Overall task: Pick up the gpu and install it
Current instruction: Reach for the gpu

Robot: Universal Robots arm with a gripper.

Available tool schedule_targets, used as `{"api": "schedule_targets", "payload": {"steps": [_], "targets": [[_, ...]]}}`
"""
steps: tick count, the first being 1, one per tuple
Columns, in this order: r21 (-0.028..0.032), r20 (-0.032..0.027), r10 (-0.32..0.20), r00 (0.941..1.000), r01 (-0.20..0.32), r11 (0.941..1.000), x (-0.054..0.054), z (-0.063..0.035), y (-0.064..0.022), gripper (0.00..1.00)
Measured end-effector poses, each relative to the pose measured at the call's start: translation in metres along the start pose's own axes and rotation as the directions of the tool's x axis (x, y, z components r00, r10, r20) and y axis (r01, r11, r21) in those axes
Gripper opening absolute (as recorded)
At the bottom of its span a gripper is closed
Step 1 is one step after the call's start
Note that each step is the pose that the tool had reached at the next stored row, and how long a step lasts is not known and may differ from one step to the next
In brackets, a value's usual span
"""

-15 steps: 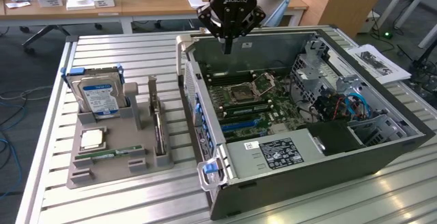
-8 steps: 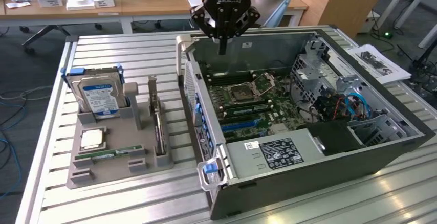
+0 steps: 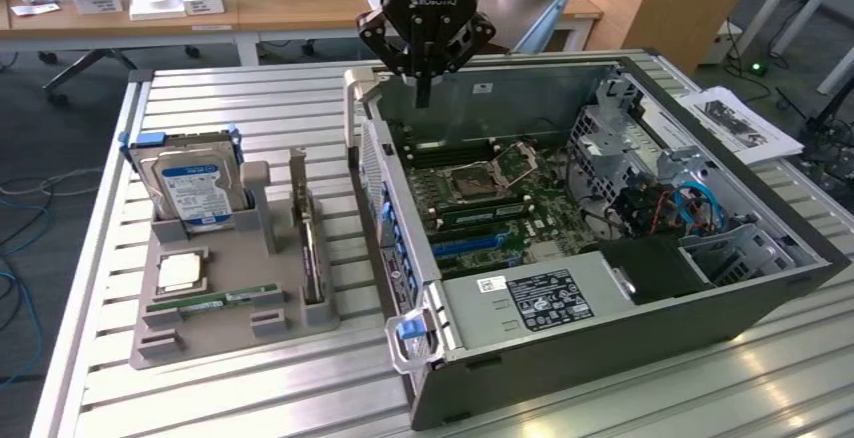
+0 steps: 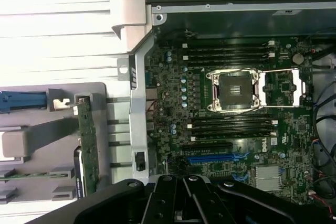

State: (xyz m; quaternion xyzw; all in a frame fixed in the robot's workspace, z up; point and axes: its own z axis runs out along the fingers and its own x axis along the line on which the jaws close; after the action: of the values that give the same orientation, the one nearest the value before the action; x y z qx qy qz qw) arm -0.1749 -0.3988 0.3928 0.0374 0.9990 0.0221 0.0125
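The gpu (image 3: 308,243) is standing on edge in the gray holder's (image 3: 214,333) slot, its long axis running alongside the open computer case's (image 3: 601,353) near wall. The gripper (image 3: 424,88) is hanging straight down over the case's far edge, fingers pressed together, gripping nothing.

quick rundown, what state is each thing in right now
gripper: shut, empty, above the computer case rim
gpu: on edge in the gray holder, untouched
computer case: side open
cpu socket: frame flipped open
hard drive: upright in the gray holder
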Motion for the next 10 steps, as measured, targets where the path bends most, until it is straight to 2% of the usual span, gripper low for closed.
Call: {"api": "schedule_targets", "payload": {"steps": [10], "targets": [[0.0001, 0.0000, 0.000, 1.0000, 0.000, 1.0000, 0.013, -0.0002, -0.0010, 0.11]]}}
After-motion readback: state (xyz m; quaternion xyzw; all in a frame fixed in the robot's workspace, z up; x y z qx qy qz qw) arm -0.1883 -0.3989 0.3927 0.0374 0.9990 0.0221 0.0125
